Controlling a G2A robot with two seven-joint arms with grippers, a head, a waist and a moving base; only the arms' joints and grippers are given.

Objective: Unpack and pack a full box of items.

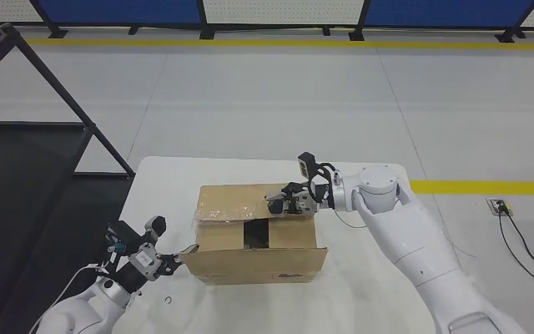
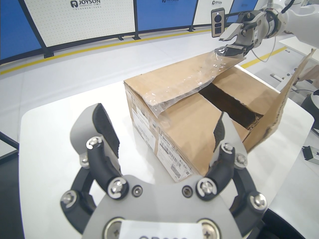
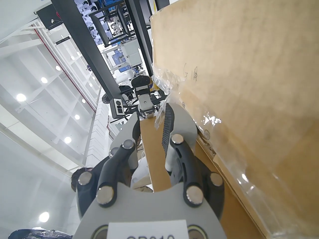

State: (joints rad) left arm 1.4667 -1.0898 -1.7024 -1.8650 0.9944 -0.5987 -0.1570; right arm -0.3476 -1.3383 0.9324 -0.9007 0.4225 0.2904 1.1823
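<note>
here, the brown cardboard box point(image 1: 254, 263) sits in the middle of the white counter point(image 1: 167, 192), its top partly open with a dark gap showing between the flaps. the right gripper point(image 1: 278, 201) is closing its fingers point(image 3: 168, 123) at the edge of a tape-covered top flap point(image 2: 189, 80), tilted above the box. the left gripper point(image 2: 164, 135) hovers near the box's front corner, its fingers spread wide and holding nothing.
</note>
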